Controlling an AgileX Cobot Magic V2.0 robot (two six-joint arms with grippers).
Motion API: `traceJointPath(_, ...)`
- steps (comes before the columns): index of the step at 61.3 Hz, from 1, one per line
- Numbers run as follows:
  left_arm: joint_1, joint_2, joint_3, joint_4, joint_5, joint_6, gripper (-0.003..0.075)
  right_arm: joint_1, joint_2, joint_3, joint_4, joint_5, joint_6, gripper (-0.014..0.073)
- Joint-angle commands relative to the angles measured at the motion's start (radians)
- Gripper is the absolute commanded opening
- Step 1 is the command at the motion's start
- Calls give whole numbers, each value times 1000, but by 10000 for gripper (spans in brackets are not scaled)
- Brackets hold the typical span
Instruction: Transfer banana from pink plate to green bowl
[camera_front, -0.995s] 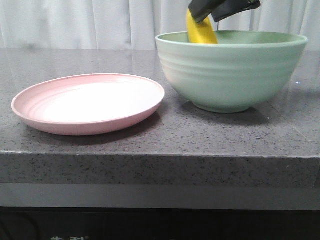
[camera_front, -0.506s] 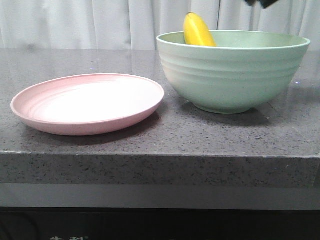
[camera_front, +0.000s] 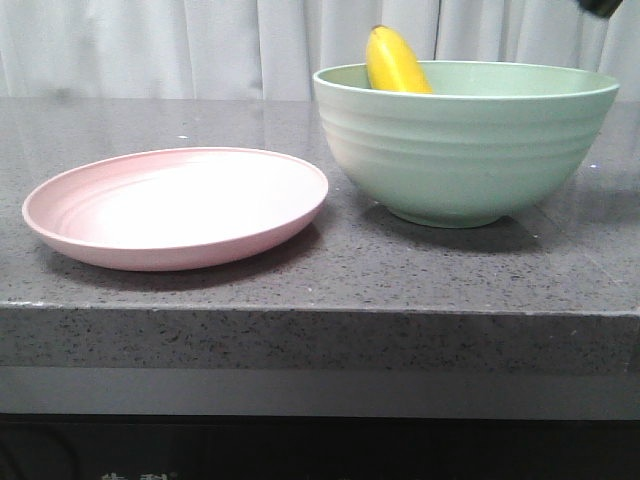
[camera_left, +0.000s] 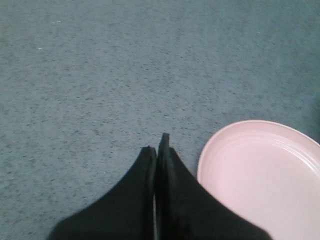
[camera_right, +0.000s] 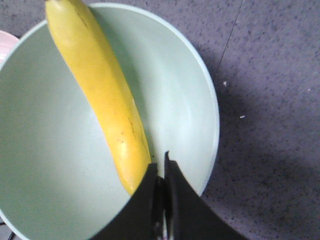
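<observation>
So the banana (camera_right: 102, 95) is sitting in the green bowl (camera_front: 465, 150) now, leaning against the inner wall with one end poking above the rim. Pink plate (camera_front: 178, 205) is bare, just beside the bowl on the table (camera_front: 330, 280). I'd call the transfer done.

If I had to regrab it: looks light, smooth and glossy (so probably a bit slippery), and soft enough to bruise, so I'd pinch gently across the thick middle, not the tip.

Right gripper (camera_right: 163, 167) hangs above the bowl with its fingers together, holding nothing. Left gripper (camera_left: 156, 152) is also closed on nothing, still moving over the table next to the plate.
</observation>
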Motion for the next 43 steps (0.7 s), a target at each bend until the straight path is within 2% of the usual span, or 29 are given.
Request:
traceJointPath(1, 52, -55, -5, 2, -72, -8, -18, -6, -125, 30, 7, -120, 0, -59)
traceJointPath(6, 76, -100, 43, 2, -72, -6, -18, -5, -226, 135, 8, -216, -13, -59)
traceJointPath(22, 83, -285, 270, -2, -126, -6, -18, -5, -607, 598, 8, -652, -55, -59)
traceJointPath(31, 83, -422, 386, -2, -193, -6, -18, -5, -827, 818, 8, -762, -55, -59)
traceJointPath(43, 83, -596, 495, -2, -200, -6, -18, -5, -1086, 1031, 8, -810, -55, -59)
